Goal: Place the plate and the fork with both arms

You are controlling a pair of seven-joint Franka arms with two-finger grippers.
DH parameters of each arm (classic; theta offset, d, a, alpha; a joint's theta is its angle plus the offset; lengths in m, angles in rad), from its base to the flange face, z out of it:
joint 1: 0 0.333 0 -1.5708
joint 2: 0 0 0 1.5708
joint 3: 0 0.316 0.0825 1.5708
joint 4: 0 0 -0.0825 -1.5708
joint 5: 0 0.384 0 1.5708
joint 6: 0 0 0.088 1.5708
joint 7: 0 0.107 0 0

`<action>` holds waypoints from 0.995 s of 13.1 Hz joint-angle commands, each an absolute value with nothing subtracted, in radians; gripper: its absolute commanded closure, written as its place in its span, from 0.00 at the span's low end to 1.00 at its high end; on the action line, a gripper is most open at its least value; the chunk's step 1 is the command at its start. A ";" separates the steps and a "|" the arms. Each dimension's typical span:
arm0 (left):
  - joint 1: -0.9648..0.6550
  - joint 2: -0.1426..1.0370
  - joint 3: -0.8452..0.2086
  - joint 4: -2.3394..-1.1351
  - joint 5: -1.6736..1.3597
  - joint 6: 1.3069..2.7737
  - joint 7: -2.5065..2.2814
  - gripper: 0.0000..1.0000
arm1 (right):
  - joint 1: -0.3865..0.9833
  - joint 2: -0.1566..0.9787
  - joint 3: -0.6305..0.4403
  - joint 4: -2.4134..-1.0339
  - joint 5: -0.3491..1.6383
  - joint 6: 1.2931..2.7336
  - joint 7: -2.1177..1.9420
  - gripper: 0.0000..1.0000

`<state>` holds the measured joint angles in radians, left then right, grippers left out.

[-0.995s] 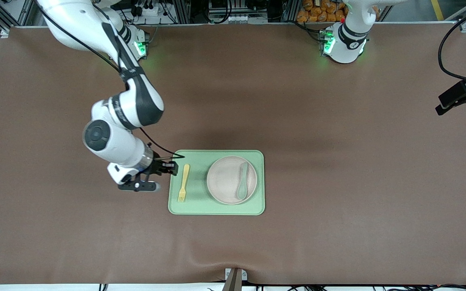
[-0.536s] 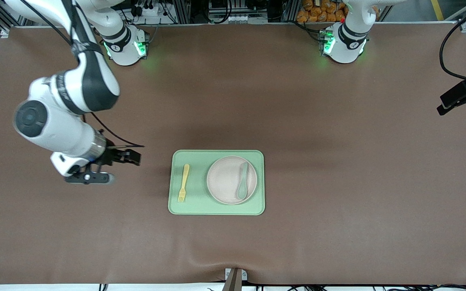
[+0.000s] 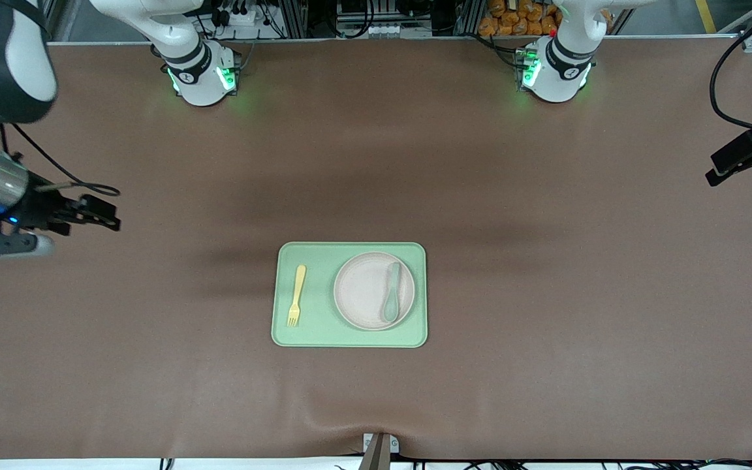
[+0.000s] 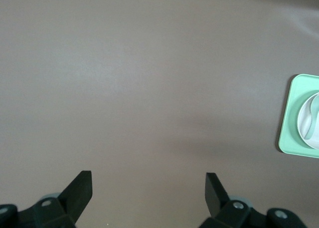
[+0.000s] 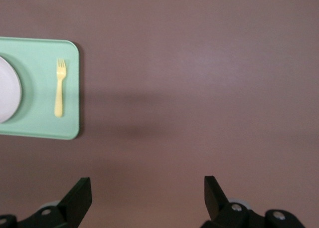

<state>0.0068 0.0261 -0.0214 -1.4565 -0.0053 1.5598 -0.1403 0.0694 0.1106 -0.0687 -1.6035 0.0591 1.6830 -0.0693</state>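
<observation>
The beige-pink plate (image 3: 366,290) lies on the light-green tray (image 3: 350,338) with a grey-green spoon (image 3: 392,292) in it. The pale-yellow fork (image 3: 296,295) lies on the tray beside the plate, toward the right arm's end. My right gripper (image 3: 103,217) is open and empty over bare table at the right arm's end, well away from the tray. Its wrist view shows its open gripper (image 5: 148,188), the fork (image 5: 60,88), the tray (image 5: 40,130) and the plate's edge (image 5: 7,91). My left gripper (image 4: 148,183) is open and empty over bare table; the tray (image 4: 287,123) and plate (image 4: 305,133) show at that view's edge.
The brown table cover spreads wide around the tray. My black left gripper with its cables (image 3: 745,156) juts in at the left arm's end of the table. The arms' bases (image 3: 203,72) (image 3: 555,65) stand at the table's edge farthest from the front camera.
My right gripper has pulled away from the tray's edge next to the fork, toward the right arm's end of the table. The fork, plate and spoon have not moved.
</observation>
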 commanded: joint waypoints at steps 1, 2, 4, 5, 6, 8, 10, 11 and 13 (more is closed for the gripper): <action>0.012 -0.009 -0.041 -1.476 -0.020 1.543 -0.129 0.00 | 0.057 0.057 -0.055 -1.562 -0.001 1.567 -0.077 0.00; 0.011 -0.015 -0.052 -1.485 -0.020 1.542 -0.127 0.00 | 0.055 0.057 -0.055 -1.533 -0.008 1.508 -0.071 0.00; 0.012 -0.034 -0.084 -1.503 -0.017 1.542 -0.140 0.00 | 0.038 0.057 -0.055 -1.476 -0.008 1.412 -0.066 0.00; 0.014 -0.035 -0.084 -1.502 -0.017 1.536 -0.138 0.00 | 0.037 0.057 -0.058 -1.464 -0.009 1.375 -0.063 0.00; 0.015 -0.035 -0.084 -1.500 -0.017 1.528 -0.123 0.00 | 0.034 0.055 -0.061 -1.453 -0.008 1.347 -0.043 0.00; 0.017 -0.035 -0.084 -1.496 -0.017 1.511 -0.117 0.00 | 0.035 0.035 -0.078 -1.453 -0.002 1.335 -0.017 0.00; 0.017 -0.035 -0.080 -1.490 -0.014 1.508 -0.092 0.00 | 0.035 0.028 -0.077 -1.453 0.002 1.341 -0.015 0.00; 0.017 -0.035 -0.078 -1.488 -0.012 1.508 -0.094 0.00 | 0.037 0.026 -0.077 -1.453 0.002 1.342 -0.017 0.00; 0.017 -0.035 -0.078 -1.483 -0.009 1.494 -0.094 0.00 | 0.037 0.014 -0.074 -1.456 0.002 1.351 -0.017 0.00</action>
